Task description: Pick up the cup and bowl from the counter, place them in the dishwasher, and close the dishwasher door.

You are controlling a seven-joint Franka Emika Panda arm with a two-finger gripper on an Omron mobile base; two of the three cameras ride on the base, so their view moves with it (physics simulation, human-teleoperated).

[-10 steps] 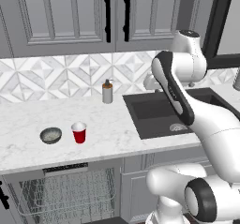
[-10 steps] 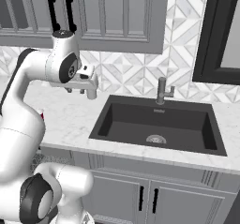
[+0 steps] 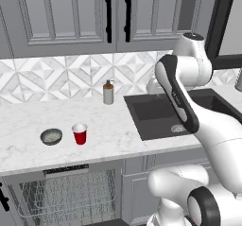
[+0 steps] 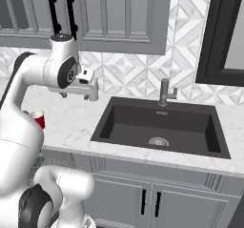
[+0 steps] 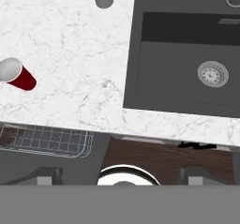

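The red cup (image 3: 80, 134) stands upright on the white counter (image 3: 118, 130), with the grey-green bowl (image 3: 51, 136) just left of it. Below them the dishwasher (image 3: 66, 196) stands open, its wire rack showing. My gripper (image 4: 92, 96) hangs high over the counter near the sink's left edge, well right of the cup, open and holding nothing. In the hand view the cup (image 5: 16, 75) lies far left and the dishwasher rack (image 5: 44, 138) sits below the counter edge. The right base view catches the cup (image 4: 39, 118) behind my arm.
A dark sink (image 3: 165, 114) is sunk into the counter right of the cup, with a faucet (image 4: 164, 93) behind it. A grey soap dispenser (image 3: 108, 92) stands by the backsplash. Upper cabinets (image 3: 94, 17) hang above.
The arm and hand have shifted only slightly. Cup, bowl and dishwasher stand as before.
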